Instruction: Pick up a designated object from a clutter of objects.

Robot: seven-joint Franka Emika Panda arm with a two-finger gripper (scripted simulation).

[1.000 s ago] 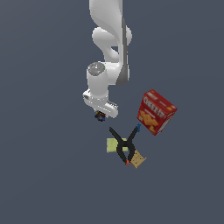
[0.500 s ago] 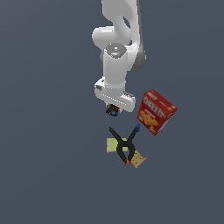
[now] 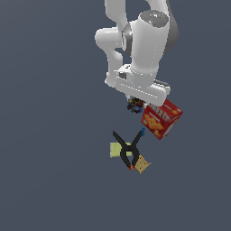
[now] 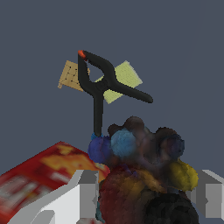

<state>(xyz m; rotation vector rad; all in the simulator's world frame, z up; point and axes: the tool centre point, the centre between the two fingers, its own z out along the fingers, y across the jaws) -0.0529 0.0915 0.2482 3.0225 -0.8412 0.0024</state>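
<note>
My gripper (image 3: 135, 103) hangs in the air, shut on the tiny dark lumpy clump (image 3: 134, 106), black with red, blue and orange specks. In the wrist view the clump (image 4: 144, 175) fills the space between my two grey fingers (image 4: 85, 192) and their tips show on either side of it. The clump is lifted above the floor, beside the red cracker box (image 3: 161, 118). The black spring clamp (image 3: 127, 148) lies below it on the floor. The clamp also shows in the wrist view (image 4: 99, 85).
A pale yellow-green square (image 3: 118, 150) lies under the clamp and a small tan piece (image 3: 142, 164) lies by its orange tip. The square (image 4: 124, 78), the tan piece (image 4: 70, 76) and the box (image 4: 39, 175) show in the wrist view. Grey floor surrounds them.
The arm has swung toward the exterior view's right and closer to the camera, carrying the clump with it toward the cracker box. The clutter on the floor has not moved.
</note>
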